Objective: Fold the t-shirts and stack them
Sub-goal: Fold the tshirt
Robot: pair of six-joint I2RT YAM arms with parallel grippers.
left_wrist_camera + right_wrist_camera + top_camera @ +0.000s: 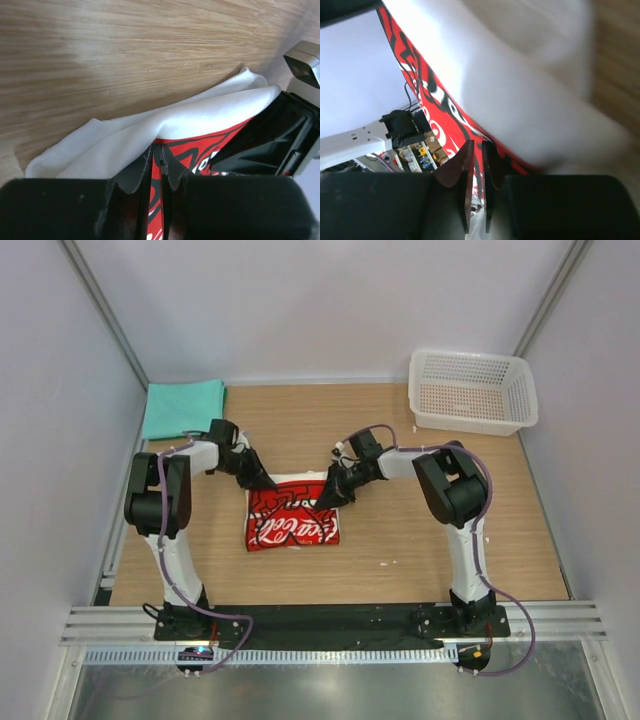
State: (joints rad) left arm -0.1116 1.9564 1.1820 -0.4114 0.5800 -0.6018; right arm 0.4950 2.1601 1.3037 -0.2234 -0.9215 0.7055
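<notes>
Up close in the left wrist view: left gripper (159, 156) pinched nearly shut on a raised fold of the white t-shirt (200, 117), red print running down into the narrow gap. Likewise in the right wrist view: right gripper (476, 150) clamped narrow on the printed cloth, white fabric beyond it blurred. Only from above: both arms bent with elbows high, forearms slanting inward to the shirt's far corners, left at its upper left, right at its upper right; the grips themselves hidden there under dark fingers. Shirt at mid-frame on the table (420, 540), lettering plainly readable as Coca-Cola. Farther back: teal t-shirt (183, 408) lying flat at upper left; basket (472, 390) at upper right, well apart.
</notes>
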